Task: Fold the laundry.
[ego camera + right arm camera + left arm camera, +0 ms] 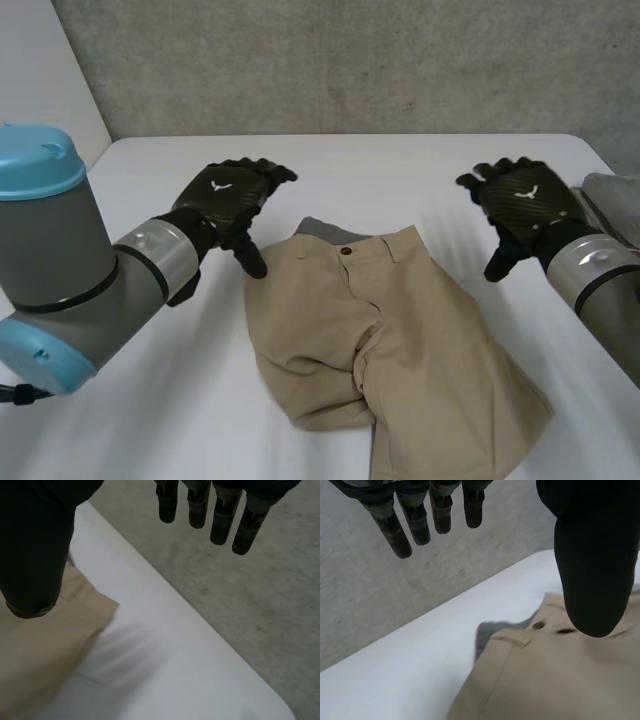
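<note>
Tan shorts [390, 340] lie rumpled, waistband buttoned, between left hand [228, 200] and right hand [520, 200]; both hands' fingers spread, empty.

The shorts [400, 330] are made of matt tan woven cloth, the surface [420, 175] is finished smooth, white and matt, and the wall [350, 60] is cast in rough, speckled concrete.

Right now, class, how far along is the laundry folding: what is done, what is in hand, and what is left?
Done: little. The tan shorts lie flat on the table, buttoned, one leg looking tucked under. In hand: nothing; the left hand and right hand hover open either side of the waistband, fingers straight. Left: grasp and fold the shorts, then probably the grey cloth at the table's right edge.
</note>
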